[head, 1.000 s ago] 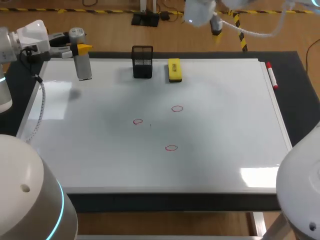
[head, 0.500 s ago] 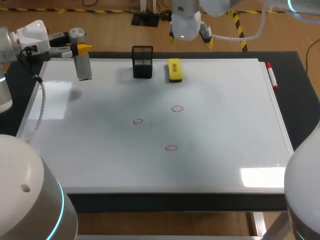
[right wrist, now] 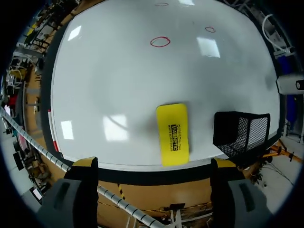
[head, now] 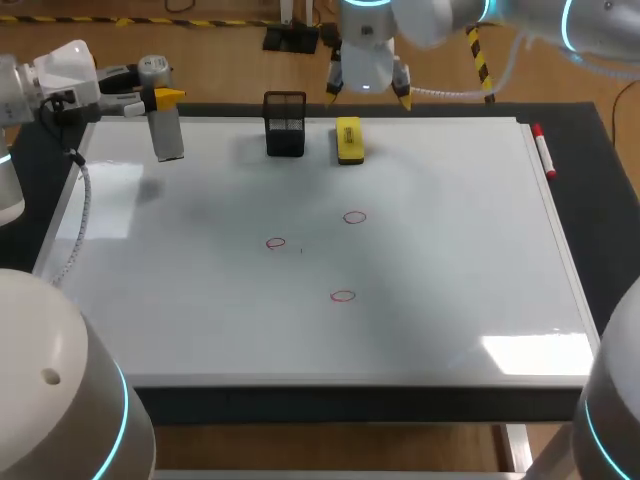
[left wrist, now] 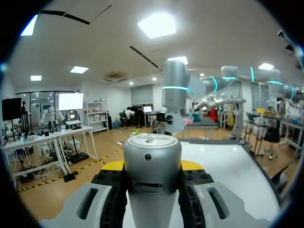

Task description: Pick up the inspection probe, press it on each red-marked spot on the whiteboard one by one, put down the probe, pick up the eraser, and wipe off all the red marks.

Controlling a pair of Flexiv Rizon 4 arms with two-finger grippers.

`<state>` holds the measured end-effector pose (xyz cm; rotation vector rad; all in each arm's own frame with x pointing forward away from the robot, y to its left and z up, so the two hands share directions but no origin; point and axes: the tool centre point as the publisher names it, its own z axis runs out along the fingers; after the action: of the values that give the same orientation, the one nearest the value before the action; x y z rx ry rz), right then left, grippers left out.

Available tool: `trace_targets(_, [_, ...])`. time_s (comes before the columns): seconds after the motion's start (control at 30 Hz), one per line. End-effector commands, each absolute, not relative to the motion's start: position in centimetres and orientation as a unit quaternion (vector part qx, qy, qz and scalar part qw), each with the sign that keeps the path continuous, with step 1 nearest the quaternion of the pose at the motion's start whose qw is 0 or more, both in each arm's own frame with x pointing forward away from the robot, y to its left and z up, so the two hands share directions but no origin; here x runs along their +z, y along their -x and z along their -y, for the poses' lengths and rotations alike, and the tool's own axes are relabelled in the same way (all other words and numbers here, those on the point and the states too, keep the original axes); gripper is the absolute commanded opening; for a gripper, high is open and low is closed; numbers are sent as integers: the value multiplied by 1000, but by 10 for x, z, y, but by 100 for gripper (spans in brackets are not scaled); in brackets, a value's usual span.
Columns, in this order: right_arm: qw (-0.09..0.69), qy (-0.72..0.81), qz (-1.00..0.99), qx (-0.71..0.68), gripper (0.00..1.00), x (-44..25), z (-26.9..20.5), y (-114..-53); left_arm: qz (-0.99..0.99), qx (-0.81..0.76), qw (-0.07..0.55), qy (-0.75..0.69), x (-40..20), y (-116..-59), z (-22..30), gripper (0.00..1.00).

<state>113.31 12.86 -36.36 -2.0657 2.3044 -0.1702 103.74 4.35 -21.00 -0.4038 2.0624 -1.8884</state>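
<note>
Presently the eraser lies ahead of the wide-open right hand; left hand clamps probe

— What sits in front of you, apart from the job's own things?
— A mesh cup, black, standing upright toward the far side of my dark table, a little left of the middle.
— Can you see it from anywhere else?
— From my right wrist view, yes: the mesh cup shows from above, its wire walls see-through.
— Anything more?
— A marker, white barrel, red cap at its far end, lying flat near the far right corner, well apart from the cup.
</note>
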Motion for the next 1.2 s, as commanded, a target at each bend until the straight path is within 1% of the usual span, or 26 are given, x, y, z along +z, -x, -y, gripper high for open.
trace_targets(0.03, [26,685,-726,-57,100,-371,-133,-1130,-721,-660,159,141,-209,-1037,-43,0])
trace_targets(0.57, [14,705,-709,2,100,-406,-148,-1119,-721,-660,159,141,-209,-1037,-43,0])
trace_targets(1.2, [-16,708,-706,11,100,-422,-153,-1111,-721,-660,159,141,-209,-1037,-43,0])
